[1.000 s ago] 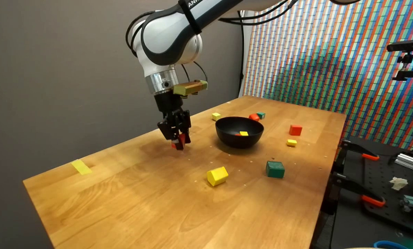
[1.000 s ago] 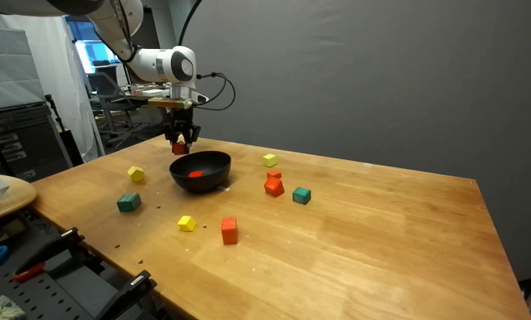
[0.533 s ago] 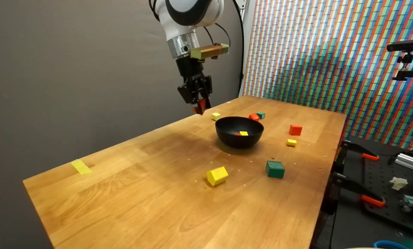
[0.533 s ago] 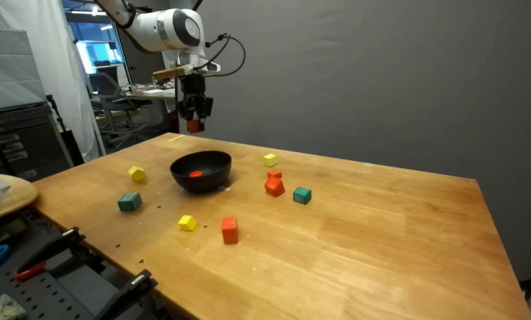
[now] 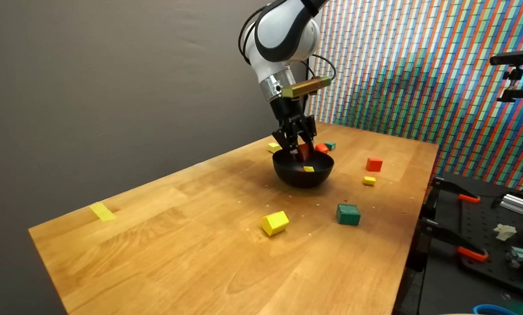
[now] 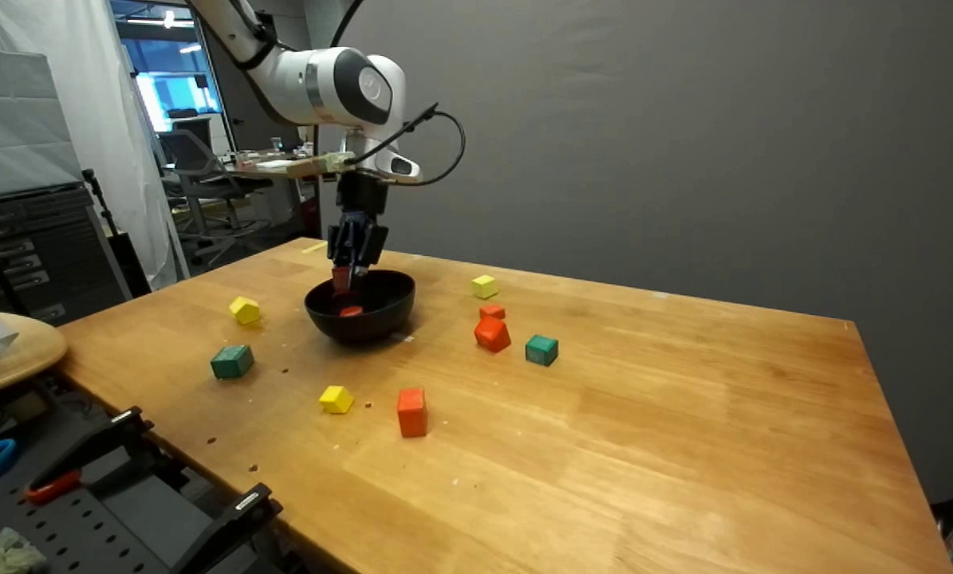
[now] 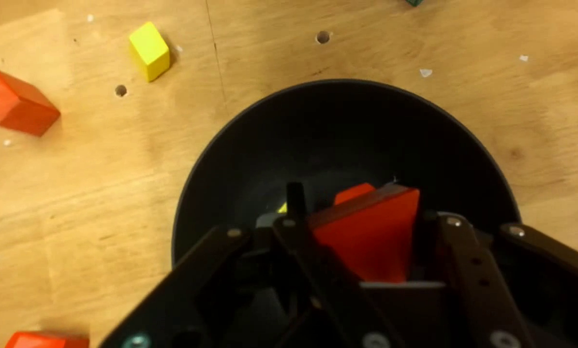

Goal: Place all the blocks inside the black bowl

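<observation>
One black bowl, with one red block and one yellow block visible inside. One more red block, in the single end effector. On one tabletop, eight more — three red blocks, three yellow blocks, two green blocks — and one yellow strip.

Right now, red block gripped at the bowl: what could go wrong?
The held red block may land on the lower red block or yellow block in the black bowl and tip.
The gripper overlaps the bowl's mouth in both exterior views, so opening wide or drifting sideways might knock it.
</observation>
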{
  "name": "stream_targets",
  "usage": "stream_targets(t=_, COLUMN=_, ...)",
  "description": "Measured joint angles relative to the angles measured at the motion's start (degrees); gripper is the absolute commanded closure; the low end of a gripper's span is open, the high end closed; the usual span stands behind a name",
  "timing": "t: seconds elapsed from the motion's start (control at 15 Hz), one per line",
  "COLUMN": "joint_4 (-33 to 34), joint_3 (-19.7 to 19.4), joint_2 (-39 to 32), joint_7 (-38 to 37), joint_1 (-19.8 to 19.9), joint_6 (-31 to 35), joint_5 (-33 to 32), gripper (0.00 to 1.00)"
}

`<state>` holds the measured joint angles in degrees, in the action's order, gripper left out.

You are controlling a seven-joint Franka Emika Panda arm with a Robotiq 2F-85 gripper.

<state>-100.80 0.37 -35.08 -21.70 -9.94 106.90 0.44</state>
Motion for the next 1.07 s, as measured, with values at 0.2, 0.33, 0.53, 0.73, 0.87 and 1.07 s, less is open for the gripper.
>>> stream_targets(t=0.2, joint_4=-3.82, joint_3=0.20, joint_2=0.53, joint_7=-0.37, joint_1=-0.11, joint_6=6.04, joint_5=0.05, gripper=0.05)
stream_targets(t=0.33, joint_4=-6.29, joint_3=0.51, joint_2=2.48, joint_7=-0.37, joint_1=-0.88, joint_6=9.95, joint_5=-0.37, gripper=0.00)
stream_targets(t=0.53, joint_4=-10.82, joint_3=0.69, joint_2=9.01, joint_7=-1.16, joint_1=-3.21, joint_6=13.24, joint_5=-3.18, gripper=0.00)
stream_targets(t=0.73, joint_4=-15.35, joint_3=1.86, joint_2=17.69, joint_7=-2.69, joint_1=-5.50, joint_6=13.89, joint_5=-7.05, gripper=0.00)
stream_targets(t=0.87, joint_4=-18.08, joint_3=3.67, joint_2=23.43, joint_7=-4.50, joint_1=-6.66, joint_6=15.09, joint_5=-8.69, gripper=0.00)
stream_targets(t=1.07, joint_4=-22.32, joint_3=7.12, joint_2=30.97, joint_7=-8.28, joint_1=-7.65, joint_6=19.14, joint_5=-9.09, gripper=0.00)
